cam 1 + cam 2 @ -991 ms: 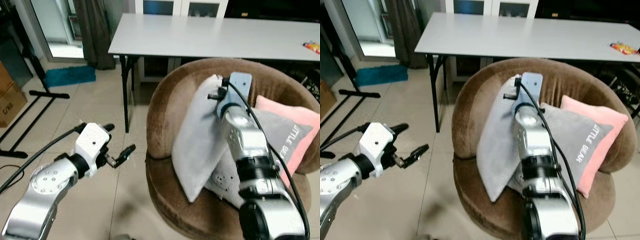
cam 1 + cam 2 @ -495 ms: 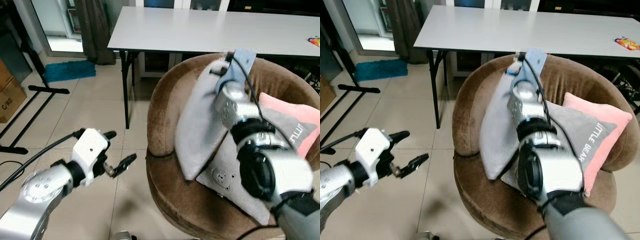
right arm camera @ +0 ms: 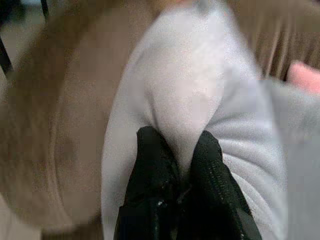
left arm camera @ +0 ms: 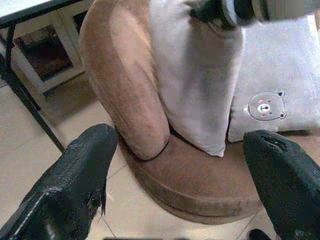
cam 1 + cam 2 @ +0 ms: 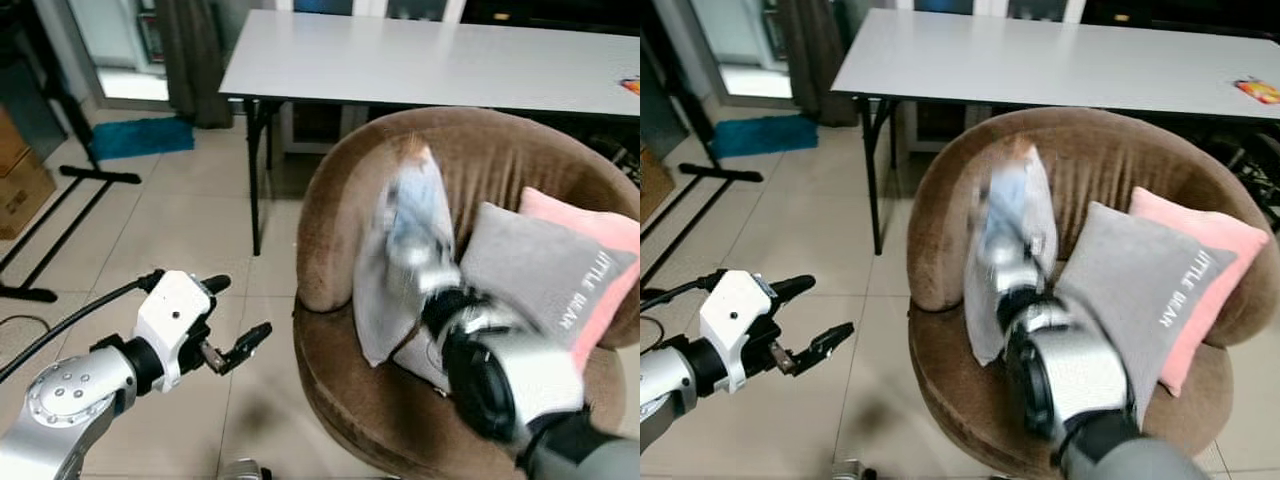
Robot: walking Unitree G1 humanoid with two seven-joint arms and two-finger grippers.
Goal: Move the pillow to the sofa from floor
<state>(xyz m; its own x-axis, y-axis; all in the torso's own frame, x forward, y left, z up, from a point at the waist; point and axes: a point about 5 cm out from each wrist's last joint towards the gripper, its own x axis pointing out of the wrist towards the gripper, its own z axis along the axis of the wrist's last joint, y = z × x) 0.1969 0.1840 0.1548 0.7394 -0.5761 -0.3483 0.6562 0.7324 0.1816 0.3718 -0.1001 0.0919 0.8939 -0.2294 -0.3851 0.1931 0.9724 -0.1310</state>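
A light grey pillow (image 5: 376,300) stands upright in the brown round sofa chair (image 5: 330,230), leaning against its left inner wall. My right arm (image 5: 440,290) reaches over the seat and is blurred by motion. In the right wrist view my right gripper (image 3: 182,165) is shut on a fold of the grey pillow (image 3: 200,90). My left gripper (image 5: 233,313) hangs open over the tiled floor, left of the sofa, holding nothing. The left wrist view looks between its fingers (image 4: 75,185) at the pillow (image 4: 200,75) and the sofa's front.
A grey bear-print pillow (image 5: 530,270) and a pink pillow (image 5: 600,235) lie in the sofa's right half. A white table (image 5: 420,60) stands right behind it. A cardboard box (image 5: 20,180), black stand legs (image 5: 60,200) and a blue mat (image 5: 140,135) are at left.
My right arm has swung lower and to the left, now blurred, with the grey pillow still pinched and sitting lower in the seat. The left gripper has hardly moved.
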